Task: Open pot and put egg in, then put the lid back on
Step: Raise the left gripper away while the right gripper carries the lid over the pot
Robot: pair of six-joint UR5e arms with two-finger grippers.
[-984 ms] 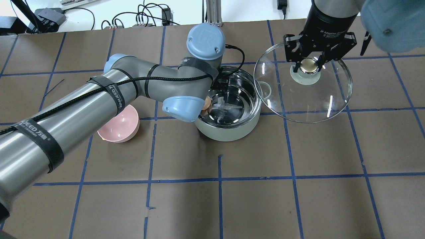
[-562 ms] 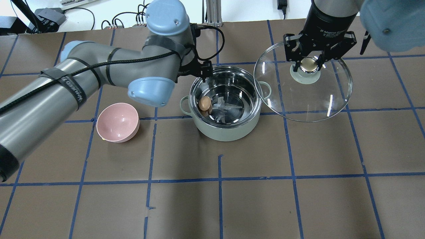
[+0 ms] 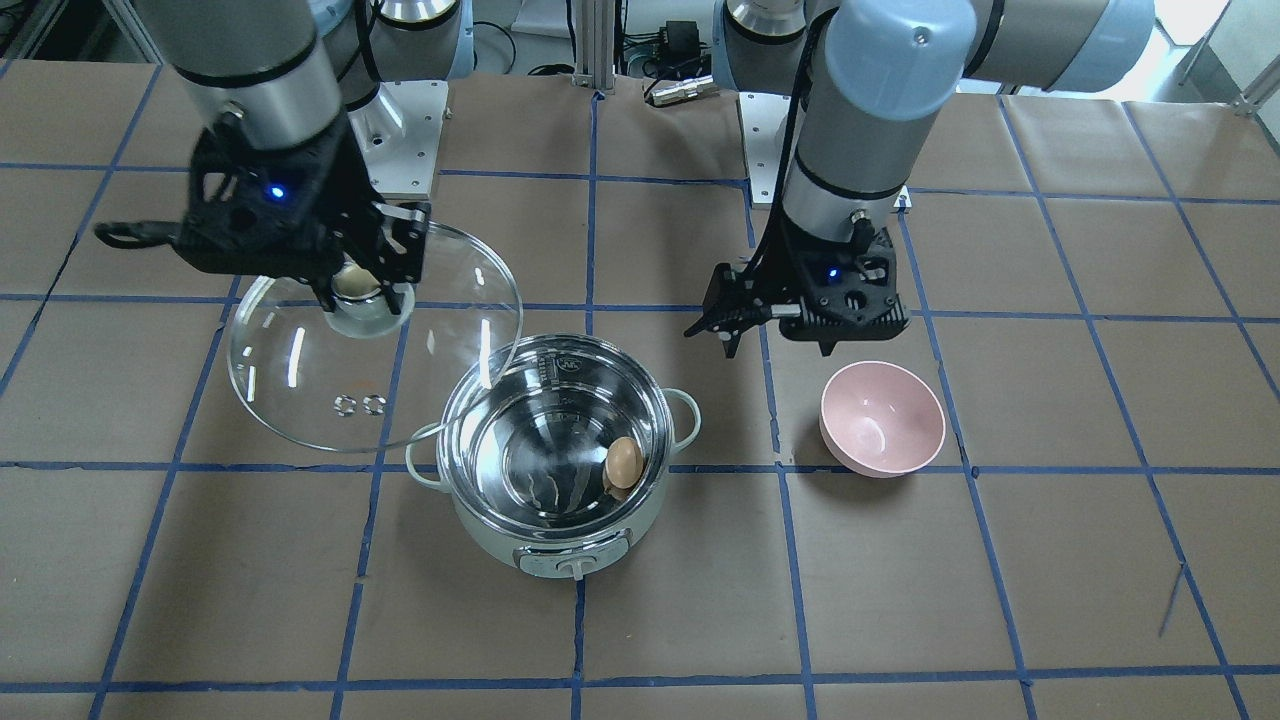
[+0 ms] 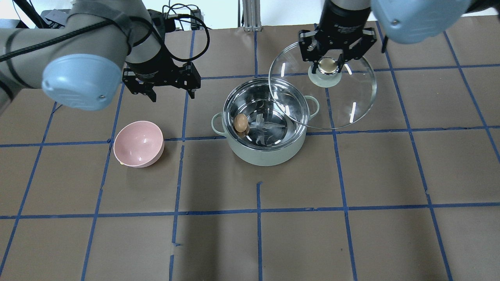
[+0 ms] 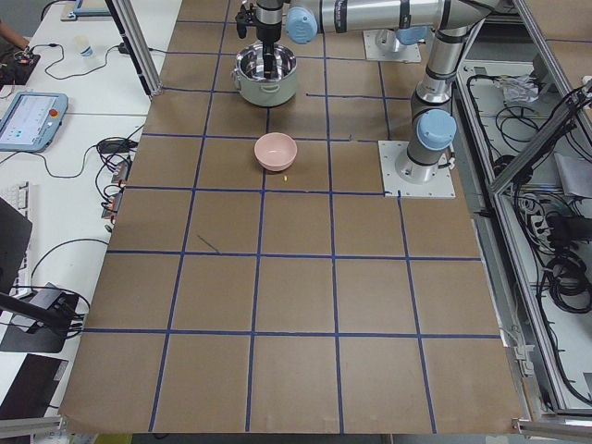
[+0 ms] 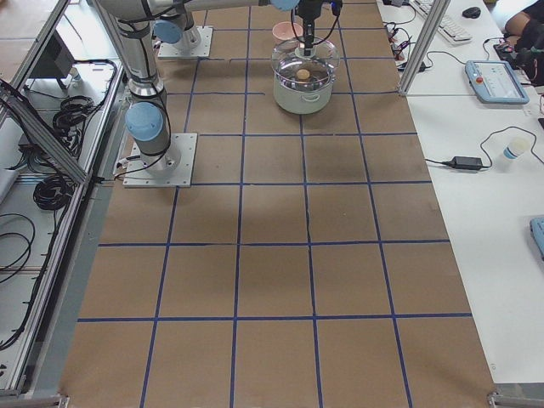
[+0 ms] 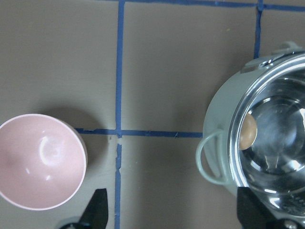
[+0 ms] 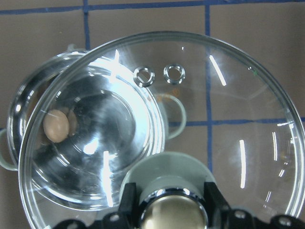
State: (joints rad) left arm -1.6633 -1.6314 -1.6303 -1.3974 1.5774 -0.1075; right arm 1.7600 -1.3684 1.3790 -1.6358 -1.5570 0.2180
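Pot (image 4: 265,156) sitting on table (image 4: 351,234), slightly right of table's middle. Egg (image 4: 241,122) lying inside pot, against its left inner wall. Bowl (image 4: 136,160) sitting on table left of pot, apart from it. Lid (image 4: 351,101) hanging in air right of pot, its left edge overlapping pot's right rim from above. Right gripper (image 4: 328,64) sitting around lid's knob. Left gripper (image 4: 172,93) hovering over table beyond gap between bowl and pot.

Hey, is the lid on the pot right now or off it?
Off. The right pincer holds the lid aloft beside the pot, whose steel inside shows mostly uncovered.
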